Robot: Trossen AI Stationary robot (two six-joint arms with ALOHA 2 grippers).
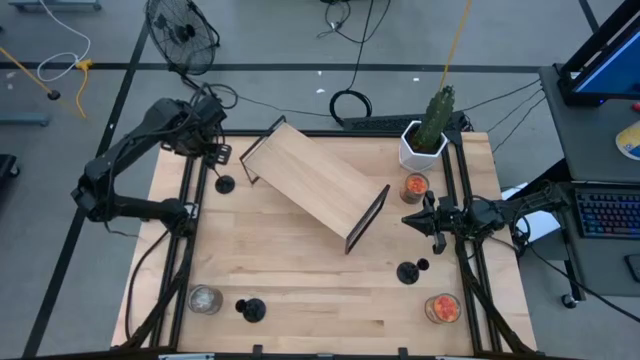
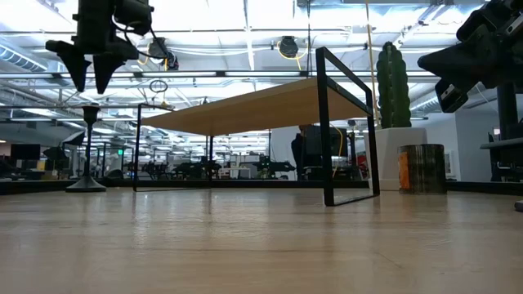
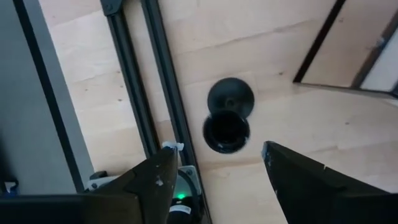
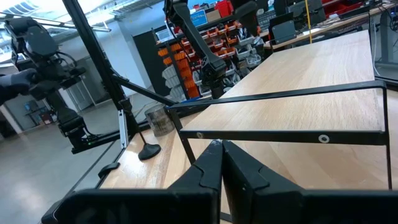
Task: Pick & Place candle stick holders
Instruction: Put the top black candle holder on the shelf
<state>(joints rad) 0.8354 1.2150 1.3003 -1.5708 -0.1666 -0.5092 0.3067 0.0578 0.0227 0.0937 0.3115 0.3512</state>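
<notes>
Three black candle stick holders stand upright on their disc bases on the wooden table: one at the far left [image 1: 224, 184], one at the near left [image 1: 250, 308], one at the right [image 1: 410, 270]. My left gripper [image 1: 218, 157] is open and points down, just above the far-left holder [image 2: 88, 147]. In the left wrist view its fingers stand apart on either side of that holder's cup [image 3: 226, 132] without touching it. My right gripper [image 1: 427, 220] is shut and empty, held level at the table's right side, beyond the right holder.
A wooden shelf on a black metal frame [image 1: 315, 185] stands slantwise across the table's middle. A cactus in a white pot [image 1: 430, 130] and an orange-filled jar [image 1: 415, 187] stand at the far right, another orange jar [image 1: 442, 308] at the near right, and a glass jar [image 1: 204, 299] at the near left.
</notes>
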